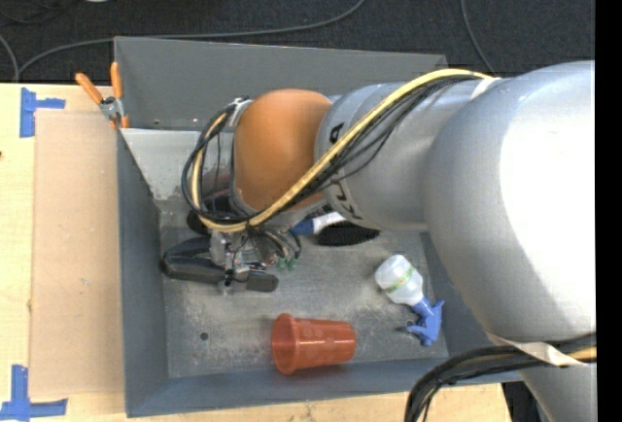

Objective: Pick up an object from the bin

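Observation:
My gripper [243,257] is low in the left half of the bin, mostly covered by the wrist above it. Right under it lies a long black thing [190,265] with a handle-like shape, stretched from the left toward the middle of the floor. The gripper touches or hovers just over its right part; a grasp cannot be made out. A red-orange plastic cup [312,343] lies on its side near the front wall.
A white spray bottle with a blue trigger head lies at the front right. A dark flat thing [347,235] with white and blue bits beside it peeks out under the arm. The arm covers the bin's back right.

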### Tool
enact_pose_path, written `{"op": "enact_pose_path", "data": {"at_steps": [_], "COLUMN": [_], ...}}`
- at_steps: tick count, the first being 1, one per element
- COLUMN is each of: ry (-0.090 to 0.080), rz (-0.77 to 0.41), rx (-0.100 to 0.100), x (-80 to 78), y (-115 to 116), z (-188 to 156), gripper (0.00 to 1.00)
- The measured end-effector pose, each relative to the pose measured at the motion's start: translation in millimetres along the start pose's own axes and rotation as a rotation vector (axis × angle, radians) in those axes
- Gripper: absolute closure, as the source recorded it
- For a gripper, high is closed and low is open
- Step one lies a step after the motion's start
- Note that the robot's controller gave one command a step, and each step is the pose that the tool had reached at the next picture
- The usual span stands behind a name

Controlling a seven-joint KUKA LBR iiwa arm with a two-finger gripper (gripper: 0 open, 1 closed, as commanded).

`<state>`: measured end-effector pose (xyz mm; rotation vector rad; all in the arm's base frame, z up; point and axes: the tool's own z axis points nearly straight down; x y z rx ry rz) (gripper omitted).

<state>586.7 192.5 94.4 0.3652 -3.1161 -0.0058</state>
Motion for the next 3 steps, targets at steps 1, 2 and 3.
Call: {"op": "enact_pose_path", "data": {"at_steps": [1,2,3], "ry": [0.000,-0.003,0.007], "rz": [0.000,-0.147,-0.093], "rx": [0.000,-0.004,-0.003], "x": [0.0,31.7,20.2], "y": [0.0,-11.2,-10.7], "z": [0.0,5.3,1.3], "gripper": [1.00,1.00,1.00]}}
